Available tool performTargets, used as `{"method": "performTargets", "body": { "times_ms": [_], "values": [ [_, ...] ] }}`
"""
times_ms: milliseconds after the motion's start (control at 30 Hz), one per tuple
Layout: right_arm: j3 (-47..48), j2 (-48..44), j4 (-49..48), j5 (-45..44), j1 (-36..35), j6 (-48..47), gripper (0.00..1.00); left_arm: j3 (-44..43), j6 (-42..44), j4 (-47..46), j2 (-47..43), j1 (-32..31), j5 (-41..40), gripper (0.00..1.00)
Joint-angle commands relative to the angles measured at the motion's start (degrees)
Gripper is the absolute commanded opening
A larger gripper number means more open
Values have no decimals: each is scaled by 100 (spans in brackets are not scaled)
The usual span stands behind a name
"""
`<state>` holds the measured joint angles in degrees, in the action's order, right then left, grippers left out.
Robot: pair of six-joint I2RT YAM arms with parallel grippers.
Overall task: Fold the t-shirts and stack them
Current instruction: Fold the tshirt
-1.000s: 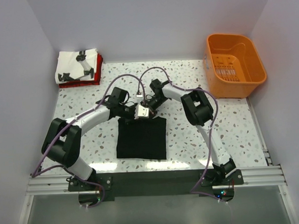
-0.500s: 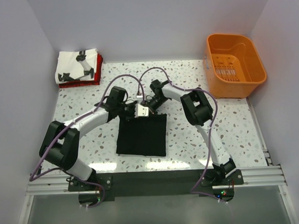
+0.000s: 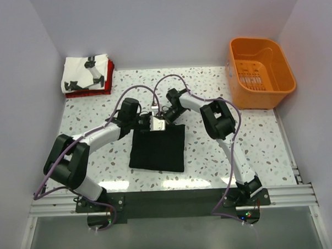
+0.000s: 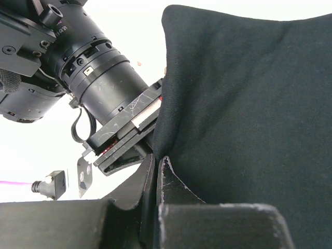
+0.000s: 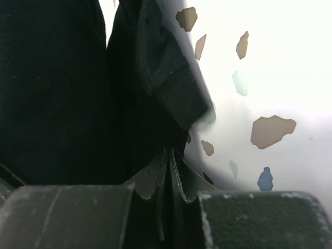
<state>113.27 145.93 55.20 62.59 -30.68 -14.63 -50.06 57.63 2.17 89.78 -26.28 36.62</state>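
The black t-shirt point(image 3: 158, 149) lies folded into a rectangle in the middle of the table. My left gripper point(image 3: 145, 125) is shut on its far edge near the middle; in the left wrist view the cloth point(image 4: 244, 104) runs into the closed fingers point(image 4: 155, 174). My right gripper point(image 3: 165, 122) is shut on the same far edge just to the right; the right wrist view shows black cloth point(image 5: 150, 93) pinched between its fingers point(image 5: 170, 166). The white t-shirt with black figures point(image 3: 86, 73) lies folded on the red t-shirt point(image 3: 98, 90) at the far left corner.
An orange plastic basket point(image 3: 261, 70) stands at the far right. Walls close the table on the left, back and right. The two wrists sit close together over the shirt's far edge, cables point(image 3: 169, 80) looping above them.
The left gripper has drawn the black shirt's far edge a little farther from the arm bases. The left arm's elbow has barely moved. Both grips are unchanged.
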Motion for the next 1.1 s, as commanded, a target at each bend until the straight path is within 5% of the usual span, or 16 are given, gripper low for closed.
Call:
{"method": "performTargets", "body": {
  "times_ms": [0, 33, 100, 200, 500, 667, 867, 1067],
  "values": [
    [195, 146, 105, -291, 18, -251, 10, 93, 117, -797, -206, 9, -129, 1],
    [256, 146, 105, -326, 35, -242, 11, 154, 109, -1006, -241, 9, -172, 6],
    [344, 138, 96, -422, 44, -277, 13, 409, 30, -1314, -381, 9, -330, 33],
    [651, 146, 219, -668, 53, -373, 17, 664, -102, -1746, -583, 9, -550, 51],
    [1706, 50, 720, -1362, 62, -839, 25, 814, -550, -755, -1944, 27, -358, 57],
    [1900, -380, 659, -2065, 132, -1085, 37, 271, -1226, 817, -2105, 552, 114, 64],
    [1848, -1118, 763, -2567, 606, -1208, 54, -1116, -1465, 2927, -1052, 1766, 1126, 69],
    [1040, -1628, 1589, -2498, 835, -1595, 55, -2340, -2096, 4079, 548, 2171, 1479, 76]
  ]
}}
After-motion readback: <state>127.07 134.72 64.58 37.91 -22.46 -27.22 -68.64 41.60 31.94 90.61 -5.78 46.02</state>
